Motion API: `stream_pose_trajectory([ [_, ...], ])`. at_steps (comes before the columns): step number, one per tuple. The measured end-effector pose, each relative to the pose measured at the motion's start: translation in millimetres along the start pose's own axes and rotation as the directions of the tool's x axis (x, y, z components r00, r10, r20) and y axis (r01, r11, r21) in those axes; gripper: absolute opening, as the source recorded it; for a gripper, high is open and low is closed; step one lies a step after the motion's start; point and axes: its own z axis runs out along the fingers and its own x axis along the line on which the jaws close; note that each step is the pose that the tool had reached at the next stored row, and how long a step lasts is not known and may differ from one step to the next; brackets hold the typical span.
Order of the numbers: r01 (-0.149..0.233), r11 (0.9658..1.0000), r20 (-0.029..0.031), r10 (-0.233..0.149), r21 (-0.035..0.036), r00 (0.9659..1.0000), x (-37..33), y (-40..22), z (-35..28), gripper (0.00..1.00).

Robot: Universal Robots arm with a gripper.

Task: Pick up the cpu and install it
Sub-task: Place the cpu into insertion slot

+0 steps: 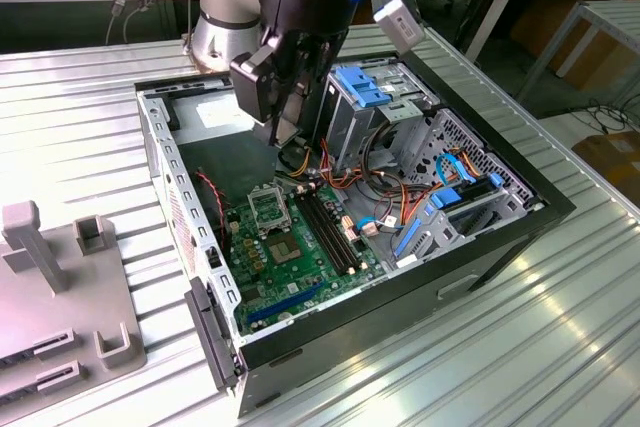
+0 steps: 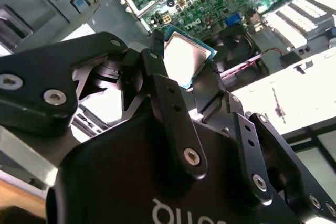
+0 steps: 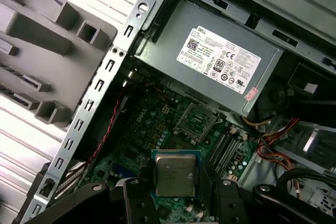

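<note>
My gripper [image 3: 176,181] is shut on the cpu [image 3: 175,174], a small square chip with a dull grey metal top and a green rim, clamped by its edges in both wrist views. The same cpu [image 2: 185,55] sits between the black fingers of the gripper [image 2: 184,65], held above the green motherboard [image 1: 300,267] inside the open computer case. The silver socket frame [image 1: 268,209] stands open, a little beyond the chip in the first wrist view at the socket [image 3: 195,123]. In the exterior view the gripper [image 1: 285,132] hangs over the case's back half, above the socket.
A grey power supply [image 3: 226,61] fills the case's back end. Long black memory slots [image 1: 330,229], loose cables [image 1: 390,187] and a blue-clipped drive cage [image 1: 365,87] crowd the exterior view's right side. The perforated case wall [image 1: 175,177] and a grey fixture tray [image 1: 60,297] lie at the exterior view's left.
</note>
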Motion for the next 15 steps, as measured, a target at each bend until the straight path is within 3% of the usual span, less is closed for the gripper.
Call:
stream_pose_trajectory([
  [6,0.004,1.0,-0.0001,-0.004,0.0003,1.0,-0.1,-0.1,0.0,0.47],
  [10,-0.054,0.9986,0.0014,0.054,-0.0026,0.9986,-0.2,-0.1,0.5,0.47],
  [15,-0.13,0.9915,0.003,0.13,-0.0065,0.9916,-0.2,-0.1,1.3,0.47],
])
